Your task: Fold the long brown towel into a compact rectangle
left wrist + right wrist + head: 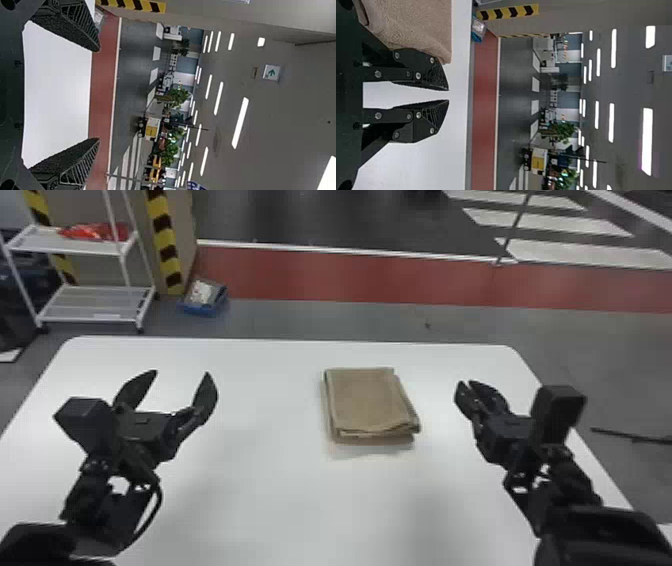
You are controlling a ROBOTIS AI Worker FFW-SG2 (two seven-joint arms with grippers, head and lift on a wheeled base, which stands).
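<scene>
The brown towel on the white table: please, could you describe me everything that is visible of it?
The brown towel lies flat on the white table, folded into a compact, roughly rectangular bundle of several layers. Its cloth looks soft and slightly fuzzy, like terry. Along the near edge, the layers part slightly and do not line up exactly. It sits between the two grippers, closer to the right one; in the head view, neither touches it.

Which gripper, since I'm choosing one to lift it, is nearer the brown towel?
Right. The right gripper is a short way right of the towel; the left gripper is left of it, across a wider gap.
</scene>
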